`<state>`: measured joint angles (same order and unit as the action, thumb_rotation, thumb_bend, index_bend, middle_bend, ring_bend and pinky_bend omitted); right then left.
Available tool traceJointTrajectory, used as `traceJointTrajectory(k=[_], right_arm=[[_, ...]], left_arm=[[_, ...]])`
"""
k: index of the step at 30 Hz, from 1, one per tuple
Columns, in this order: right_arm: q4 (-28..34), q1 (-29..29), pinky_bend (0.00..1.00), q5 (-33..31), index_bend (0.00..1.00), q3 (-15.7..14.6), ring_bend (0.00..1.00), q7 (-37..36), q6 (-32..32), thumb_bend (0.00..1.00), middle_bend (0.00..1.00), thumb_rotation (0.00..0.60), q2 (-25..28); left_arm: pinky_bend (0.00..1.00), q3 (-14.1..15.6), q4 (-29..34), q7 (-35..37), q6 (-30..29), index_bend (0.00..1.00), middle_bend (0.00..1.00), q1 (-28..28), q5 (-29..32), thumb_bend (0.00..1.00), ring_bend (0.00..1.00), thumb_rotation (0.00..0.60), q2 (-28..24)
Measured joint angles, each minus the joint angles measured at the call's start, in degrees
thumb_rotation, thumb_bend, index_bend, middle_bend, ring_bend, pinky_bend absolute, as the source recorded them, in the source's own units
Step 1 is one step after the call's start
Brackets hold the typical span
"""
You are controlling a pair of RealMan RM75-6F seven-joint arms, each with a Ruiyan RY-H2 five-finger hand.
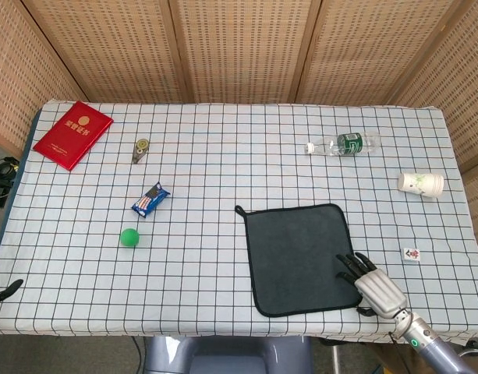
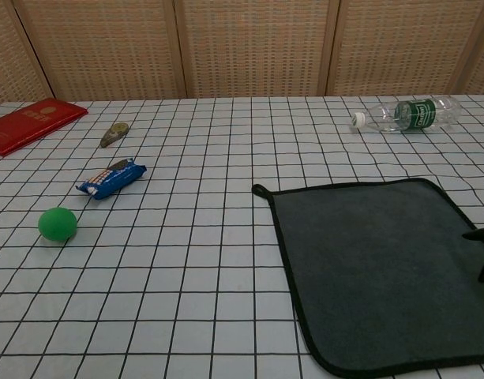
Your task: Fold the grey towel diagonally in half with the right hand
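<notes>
The grey towel lies flat and unfolded on the checked tablecloth, a small loop at its far left corner; the chest view shows the towel too. My right hand is over the towel's near right corner, dark fingers spread and pointing onto the cloth, nothing held. Only the black fingertips show in the chest view, at the right edge above the towel. A dark sliver of my left hand shows at the table's near left edge; its pose is hidden.
A plastic bottle lies beyond the towel, a paper cup at the far right, a small tile right of the towel. On the left are a green ball, a blue snack packet, a red booklet.
</notes>
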<state>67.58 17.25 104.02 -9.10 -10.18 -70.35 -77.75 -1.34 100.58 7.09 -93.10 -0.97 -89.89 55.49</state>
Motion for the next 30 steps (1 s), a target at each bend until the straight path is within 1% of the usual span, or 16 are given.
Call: traceJointTrajectory(k=[5, 14, 18, 20, 23, 25, 30], right_arm=[[-0.26, 0.13, 0.0, -0.02, 0.29, -0.35, 0.0, 0.42, -0.35, 0.12, 0.0, 0.6, 0.23], [-1.78, 0.52, 0.0, -1.29, 0.29, -0.67, 0.0, 1.29, 0.99, 0.12, 0.0, 0.6, -0.41], [-1.54, 0.78, 0.0, -1.64, 0.29, -0.79, 0.0, 1.24, 1.54, 0.14, 0.0, 0.6, -0.53], [-1.5, 0.96, 0.0, -1.67, 0.29, -0.75, 0.0, 1.61, 1.68, 0.17, 0.0, 0.6, -0.69], [-1.3, 1.37, 0.0, -1.97, 0.3, -0.55, 0.0, 2.16, 1.99, 0.25, 0.0, 0.6, -0.99], [-1.14, 1.47, 0.0, -1.95, 0.3, -0.51, 0.0, 2.12, 1.72, 0.32, 0.0, 0.6, -1.01], [-0.9, 1.6, 0.0, -1.78, 0.3, -0.51, 0.0, 1.64, 0.74, 0.43, 0.0, 0.6, -0.91]], left_arm=[[0.0, 0.05, 0.01, -0.12, 0.23, 0.0, 0.0, 0.07, -0.04, 0.0, 0.0, 0.6, 0.0], [0.0, 0.12, 0.07, 0.06, 0.02, 0.0, 0.0, -0.06, -0.3, 0.0, 0.0, 0.6, -0.07], [0.0, 0.13, 0.04, 0.2, 0.04, 0.0, 0.0, -0.06, -0.35, 0.0, 0.0, 0.6, -0.1], [0.0, 0.13, -0.01, 0.27, 0.11, 0.0, 0.0, -0.02, -0.37, 0.0, 0.0, 0.6, -0.09], [0.0, 0.14, -0.05, 0.39, 0.17, 0.0, 0.0, 0.0, -0.37, 0.0, 0.0, 0.6, -0.11], [0.0, 0.13, -0.06, 0.42, 0.2, 0.0, 0.0, 0.01, -0.34, 0.0, 0.0, 0.6, -0.1], [0.0, 0.16, -0.06, 0.22, 0.42, 0.0, 0.0, 0.1, -0.36, 0.0, 0.0, 0.6, -0.03]])
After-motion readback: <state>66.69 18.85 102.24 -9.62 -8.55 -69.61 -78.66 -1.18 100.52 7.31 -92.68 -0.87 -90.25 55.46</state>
